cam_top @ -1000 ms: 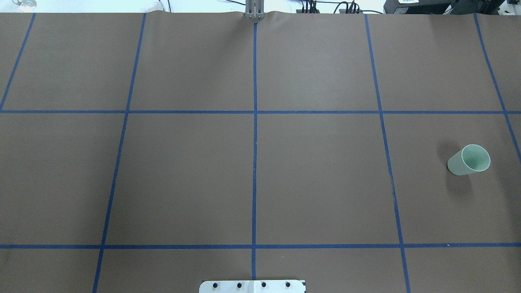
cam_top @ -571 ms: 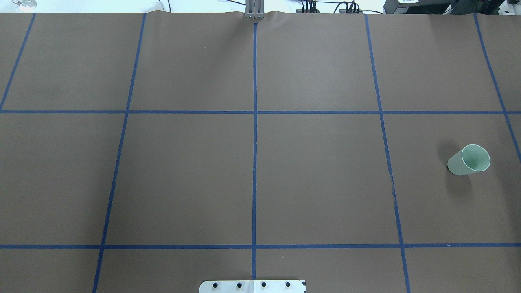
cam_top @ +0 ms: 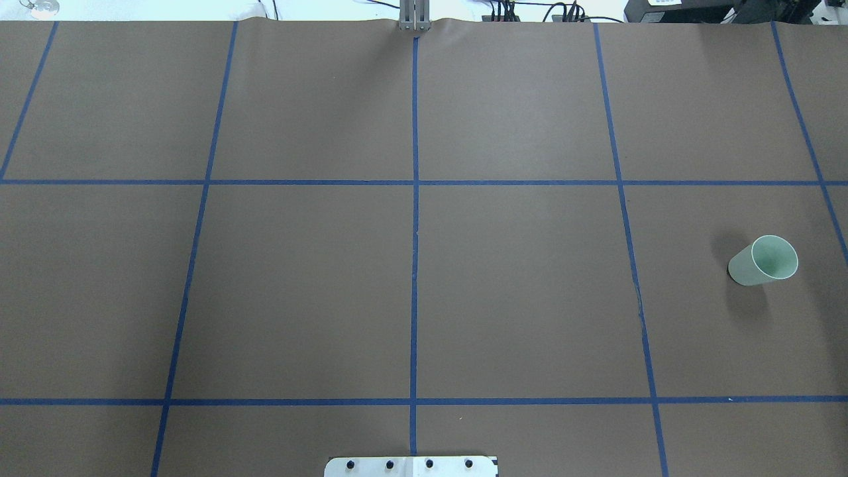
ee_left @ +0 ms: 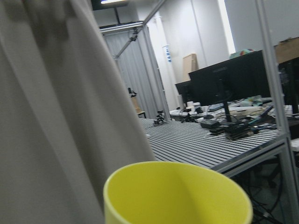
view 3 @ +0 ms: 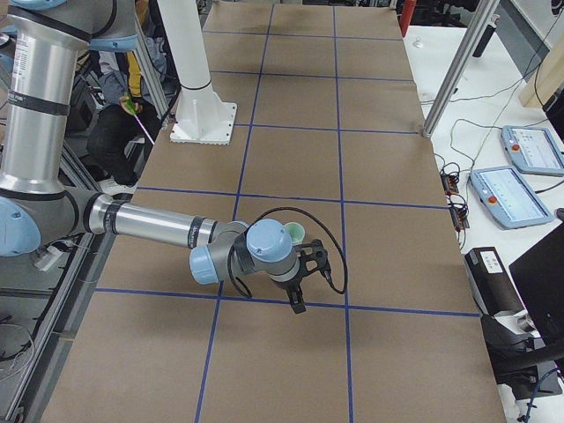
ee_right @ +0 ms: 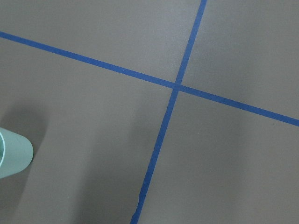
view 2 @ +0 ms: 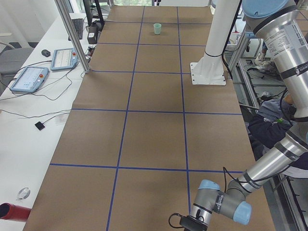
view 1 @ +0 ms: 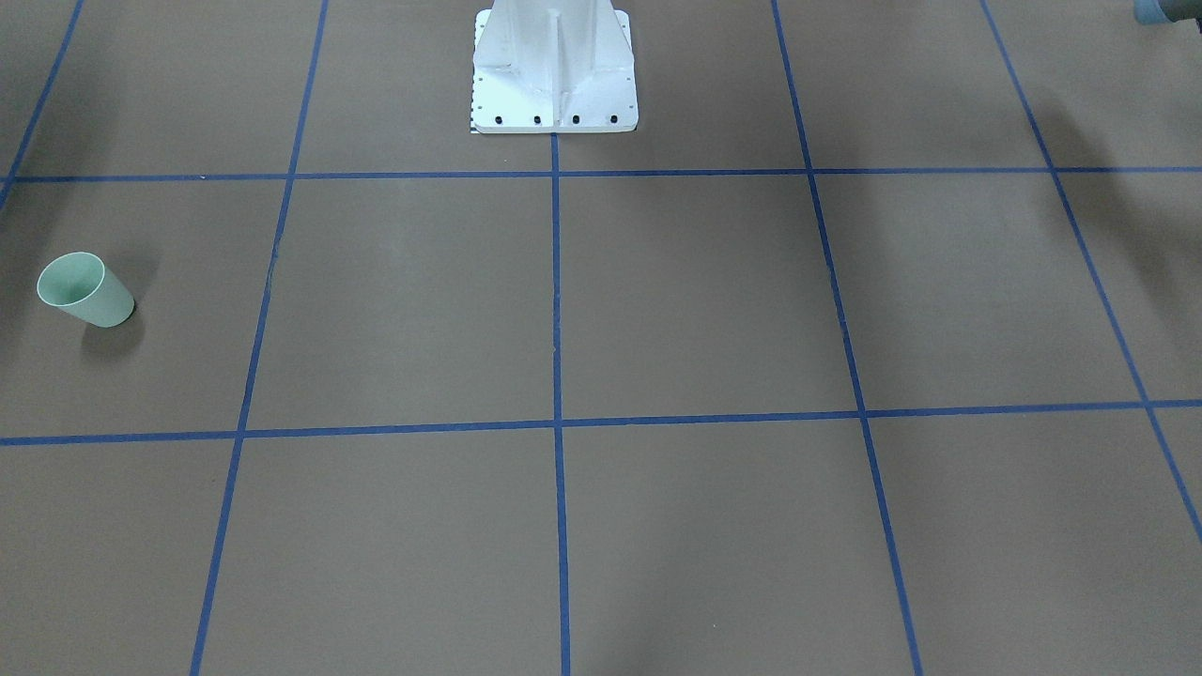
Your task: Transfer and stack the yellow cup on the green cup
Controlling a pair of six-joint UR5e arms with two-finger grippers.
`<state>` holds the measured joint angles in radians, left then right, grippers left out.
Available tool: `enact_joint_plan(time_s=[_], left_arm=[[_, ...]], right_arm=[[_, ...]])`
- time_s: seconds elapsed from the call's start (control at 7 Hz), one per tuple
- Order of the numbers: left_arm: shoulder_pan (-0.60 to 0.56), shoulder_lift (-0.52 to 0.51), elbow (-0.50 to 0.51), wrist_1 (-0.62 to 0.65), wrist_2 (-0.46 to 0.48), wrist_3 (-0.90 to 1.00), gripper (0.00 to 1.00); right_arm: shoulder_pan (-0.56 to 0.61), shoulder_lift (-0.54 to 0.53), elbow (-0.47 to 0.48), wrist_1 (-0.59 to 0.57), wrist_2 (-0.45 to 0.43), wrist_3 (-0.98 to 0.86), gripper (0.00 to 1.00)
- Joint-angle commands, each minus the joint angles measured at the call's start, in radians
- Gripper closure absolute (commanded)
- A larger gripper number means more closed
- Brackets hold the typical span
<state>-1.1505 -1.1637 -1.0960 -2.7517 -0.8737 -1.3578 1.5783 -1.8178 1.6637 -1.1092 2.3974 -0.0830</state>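
Yellow cup (ee_left: pixel 177 196) sits rim-up right under the left wrist camera, not on the table (cam_top: pixel 517 291). It is likely carried by the left gripper (view 2: pixel 192 224) (cut off, so I can't tell its grip). The right gripper (view 3: pixel 299 300) is low beside the green cup (cam_top: pixel 763 260), its fingers wide open. That cup stands upright, mouth open to receive.

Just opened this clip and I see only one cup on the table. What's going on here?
It is a cup-stacking job, not yet done. The green cup stands upright and alone on the table, on the robot's right. The yellow cup fills the bottom of the left wrist view with the room behind it, so the left gripper probably carries it, though no fingers show. The right gripper hangs near the green cup, apparently holding nothing.
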Motion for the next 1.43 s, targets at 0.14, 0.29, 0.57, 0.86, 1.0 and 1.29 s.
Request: enact_joint_plan(time_s=[0.14, 0.29, 0.57, 0.86, 1.0, 1.29], left_arm=[[-0.279, -0.215, -0.005, -0.361, -0.434, 0.61, 0.88], [-0.401, -0.261, -0.007, -0.417, -0.696, 0.746, 0.88], [-0.477, -0.316, -0.016, -0.556, -1.069, 0.783, 0.88], [-0.475, -0.339, -0.143, -0.615, -1.317, 0.781, 0.92], [-0.475, -0.374, -0.241, -0.615, -1.446, 0.781, 0.92], [-0.416, -0.46, -0.379, -0.615, -1.632, 0.772, 1.0]], right_arm=[[0.0, 0.0, 0.002, 0.0, 0.009, 0.002, 0.0], [0.0, 0.0, 0.001, 0.0, 0.017, 0.002, 0.0], [0.0, 0.0, 0.002, 0.0, 0.029, 0.002, 0.0], [0.0, 0.015, 0.002, 0.0, 0.037, 0.028, 0.0], [0.0, 0.017, 0.017, 0.002, 0.043, 0.078, 0.0], [0.0, 0.026, 0.045, 0.002, 0.054, 0.082, 0.0]])
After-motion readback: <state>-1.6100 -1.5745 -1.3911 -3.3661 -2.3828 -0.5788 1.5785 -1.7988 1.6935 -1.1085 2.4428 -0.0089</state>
